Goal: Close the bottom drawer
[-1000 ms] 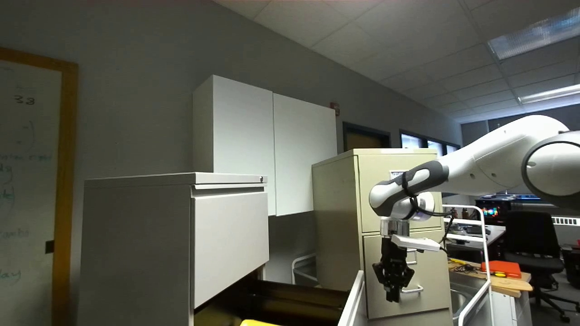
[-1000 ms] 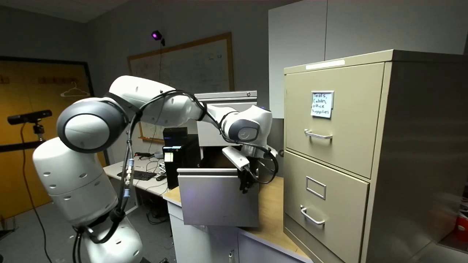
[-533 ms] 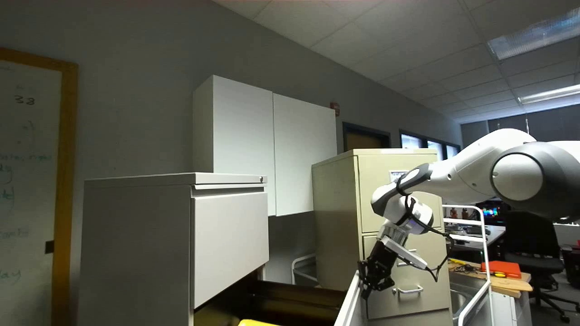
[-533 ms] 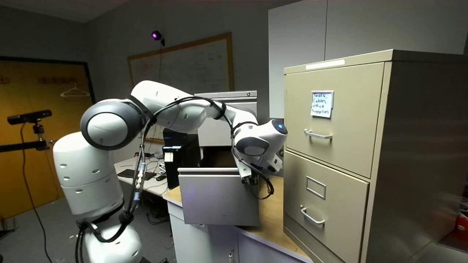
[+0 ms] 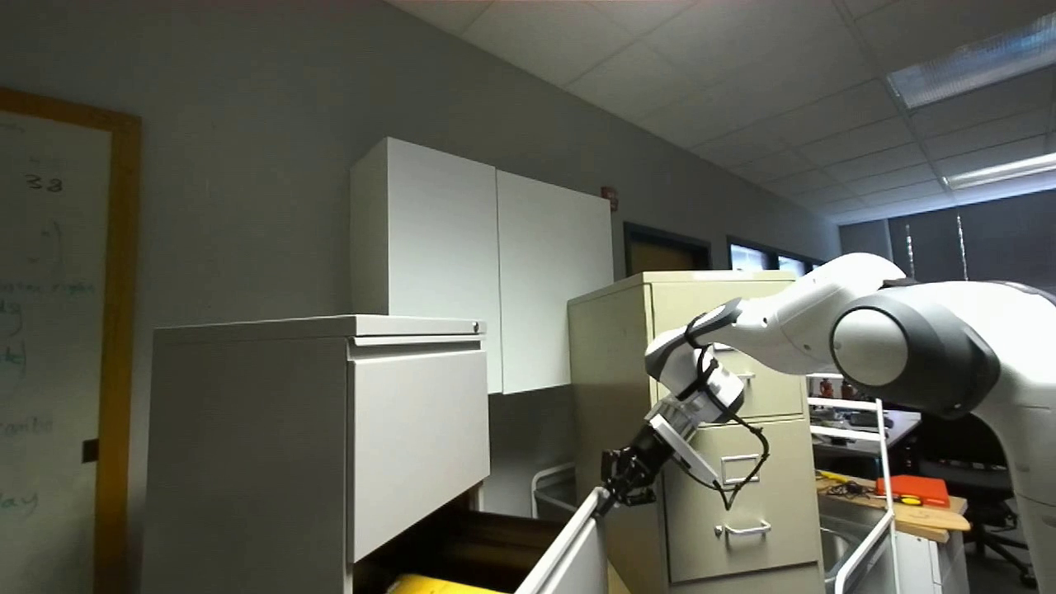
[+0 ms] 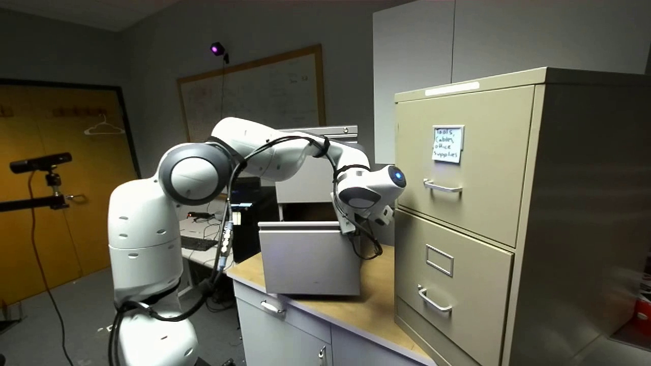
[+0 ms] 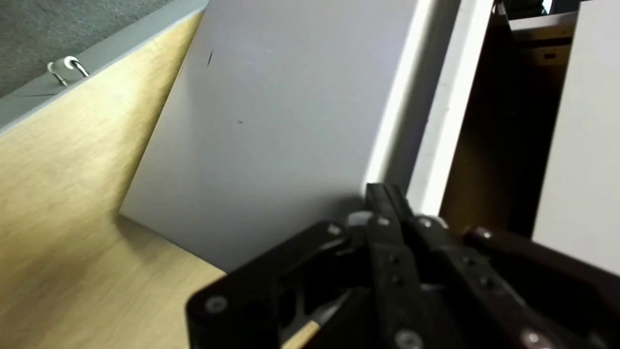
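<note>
Resting its gripper (image 7: pixel 386 190) against the rim of the bottom drawer (image 6: pixel 311 262), a white arm (image 6: pixel 194 178) bends over a wooden worktop (image 6: pixel 379 284).

Nearest, in the wrist view, the gripper's two black fingers lie together, their tips at the top edge of the drawer's flat front, toward one end. The drawer stands partway out of a pale grey cabinet (image 5: pixel 247 445), below a flat upper panel (image 5: pixel 421 445) and above the worktop; something yellow (image 5: pixel 425 585) shows inside it in an exterior view. Near the drawer, with a strip of worktop between, stands a beige filing cabinet (image 6: pixel 488 208) with silver handles (image 6: pixel 442 188). Behind, on the grey wall (image 5: pixel 247 206), are a white two-door cupboard (image 5: pixel 557 280) and a wood-framed whiteboard (image 6: pixel 254 94), visible in both exterior views.
</note>
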You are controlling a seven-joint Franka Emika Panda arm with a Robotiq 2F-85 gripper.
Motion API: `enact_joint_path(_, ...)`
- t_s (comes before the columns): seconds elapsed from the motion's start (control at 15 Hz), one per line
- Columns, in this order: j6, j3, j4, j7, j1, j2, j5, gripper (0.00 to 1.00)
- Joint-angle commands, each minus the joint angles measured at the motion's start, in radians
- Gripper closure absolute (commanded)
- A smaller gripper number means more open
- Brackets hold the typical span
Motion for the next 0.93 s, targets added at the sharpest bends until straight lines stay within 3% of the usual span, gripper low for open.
enact_joint_path(0.0, -0.045, 0.053, 0.215, 0.033, -0.001, 0.101, 0.111, 1.00)
enact_joint_path(0.27, -0.040, 0.099, 0.348, 0.056, -0.006, 0.209, 0.164, 1.00)
enact_joint_path(0.67, -0.022, 0.144, 0.520, 0.107, 0.027, 0.231, 0.269, 1.00)
enact_joint_path(0.87, -0.031, 0.148, 0.678, 0.257, 0.057, 0.278, 0.167, 1.00)
